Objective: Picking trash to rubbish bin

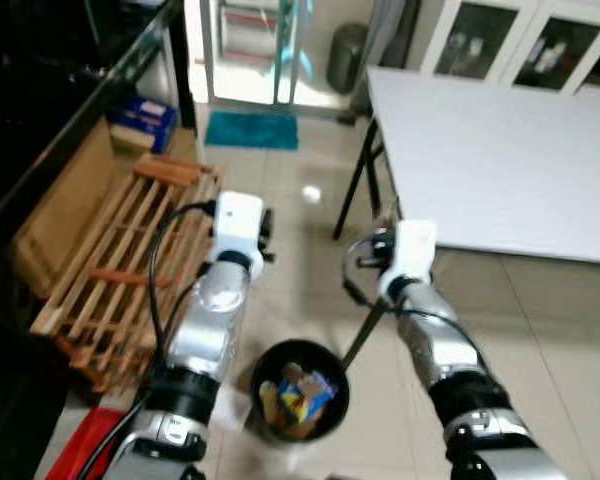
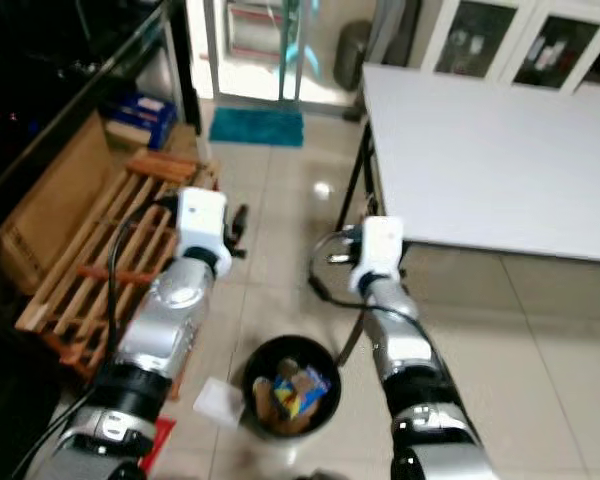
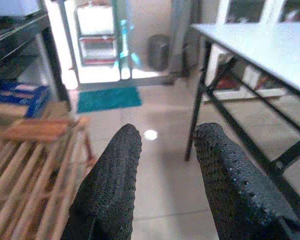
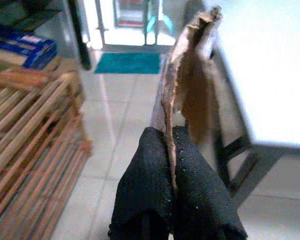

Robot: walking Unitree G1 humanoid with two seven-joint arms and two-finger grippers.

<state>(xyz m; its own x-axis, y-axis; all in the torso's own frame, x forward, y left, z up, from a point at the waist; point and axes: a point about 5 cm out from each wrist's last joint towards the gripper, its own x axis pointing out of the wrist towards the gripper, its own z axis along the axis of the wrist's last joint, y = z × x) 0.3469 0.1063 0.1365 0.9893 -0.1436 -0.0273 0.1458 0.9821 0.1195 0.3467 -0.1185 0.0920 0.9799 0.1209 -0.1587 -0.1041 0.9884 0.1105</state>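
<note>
1. Spanning the right side of the scene: a white table (image 1: 500, 150) on black legs, standing over a pale tiled floor (image 1: 290, 190).
2. Wooden slatted pallet (image 1: 120, 260) stands on legs on the floor at the robot's left, beside a dark shelving unit (image 1: 70, 90). Blue boxes (image 1: 142, 122) sit near the pallet's far end; a teal mat (image 1: 252, 130) lies at the doorway beyond.
3. Round black rubbish bin (image 1: 300, 390) stands on the floor between the two arms, close to the robot. It holds mixed trash, brown pieces plus a blue-and-yellow wrapper (image 1: 306, 392). A white scrap (image 2: 218, 400) lies on the floor just beside the bin.
4. Left gripper (image 3: 165, 165): held over the floor next to the pallet, fingers spread apart with nothing between them.
5. Right gripper (image 4: 171, 150): raised near the table's edge, beyond the bin. Fingers pressed together on a torn piece of brown cardboard (image 4: 192, 75), which stands upright out of the fingertips. This trash is in the gripper, not in the bin.
</note>
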